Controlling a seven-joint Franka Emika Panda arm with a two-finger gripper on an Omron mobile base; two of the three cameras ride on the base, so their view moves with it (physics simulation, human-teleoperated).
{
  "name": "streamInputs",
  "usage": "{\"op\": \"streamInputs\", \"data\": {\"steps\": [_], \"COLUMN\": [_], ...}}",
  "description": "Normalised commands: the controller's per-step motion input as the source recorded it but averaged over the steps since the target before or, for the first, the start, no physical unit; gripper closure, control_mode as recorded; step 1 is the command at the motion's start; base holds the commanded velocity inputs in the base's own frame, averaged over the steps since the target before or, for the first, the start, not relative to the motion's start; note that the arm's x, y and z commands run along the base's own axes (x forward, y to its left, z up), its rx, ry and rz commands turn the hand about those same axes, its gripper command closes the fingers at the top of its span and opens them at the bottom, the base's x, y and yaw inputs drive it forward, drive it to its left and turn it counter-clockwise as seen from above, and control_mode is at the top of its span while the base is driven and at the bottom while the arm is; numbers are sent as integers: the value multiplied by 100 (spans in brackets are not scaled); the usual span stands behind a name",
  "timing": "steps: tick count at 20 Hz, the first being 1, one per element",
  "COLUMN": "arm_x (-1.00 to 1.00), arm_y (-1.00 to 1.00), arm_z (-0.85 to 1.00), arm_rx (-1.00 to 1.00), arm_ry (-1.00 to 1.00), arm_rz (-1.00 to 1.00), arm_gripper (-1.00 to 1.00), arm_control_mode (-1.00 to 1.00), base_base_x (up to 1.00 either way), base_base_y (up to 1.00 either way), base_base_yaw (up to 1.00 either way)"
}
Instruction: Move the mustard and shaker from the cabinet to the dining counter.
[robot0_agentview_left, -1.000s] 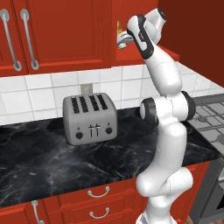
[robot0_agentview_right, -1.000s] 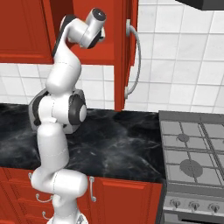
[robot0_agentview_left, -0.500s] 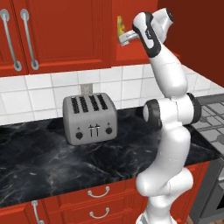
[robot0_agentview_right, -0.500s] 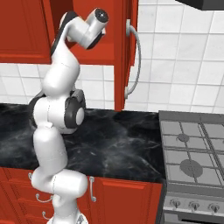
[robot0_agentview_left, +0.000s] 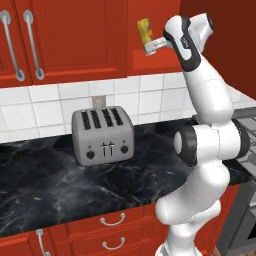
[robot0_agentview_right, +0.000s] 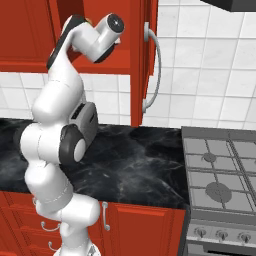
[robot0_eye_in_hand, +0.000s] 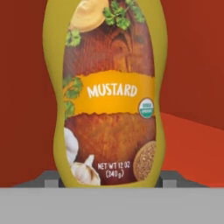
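The mustard (robot0_agentview_left: 144, 30), a yellow squeeze bottle with a reddish-brown label, hangs in front of the red upper cabinet (robot0_agentview_left: 75, 35), tilted a little. My gripper (robot0_agentview_left: 149, 44) is shut on the bottle's lower part, high above the counter. In the hand view the mustard (robot0_eye_in_hand: 109, 92) stands very close, with my grey fingers (robot0_eye_in_hand: 51, 178) against its two sides at the bottom. The shaker is hidden. The dining counter is out of view.
A silver toaster (robot0_agentview_left: 102, 134) stands on the narrow black counter (robot0_agentview_left: 60, 190) below and left of the gripper. The cabinet's open door (robot0_agentview_right: 144, 55) with its bar handle (robot0_agentview_right: 153, 70) juts out to the right of the arm. A gas stove (robot0_agentview_right: 220, 170) lies further right.
The gripper has moved to the right, out from the cabinet, taking the mustard with it. The toaster and the base have stayed put.
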Motion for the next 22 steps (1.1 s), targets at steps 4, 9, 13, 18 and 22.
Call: {"op": "streamInputs", "data": {"steps": [4, 9, 13, 18, 22], "arm_x": [-94, -88, -86, -83, -75], "arm_y": [1, 7, 12, 19, 29], "arm_z": [1, 0, 0, 0, -1], "arm_rx": [1, 1, 5, 7, 8], "arm_ry": [-16, -11, -3, 0, 0], "arm_rz": [-10, -13, -8, 0, 1], "arm_gripper": [100, 100, 100, 100, 100], "arm_control_mode": [-100, -100, -100, -100, -100], "base_base_x": [0, 0, 0, 0, 0], "base_base_y": [0, 0, 0, 0, 0], "base_base_yaw": [0, 0, 0, 0, 0]}}
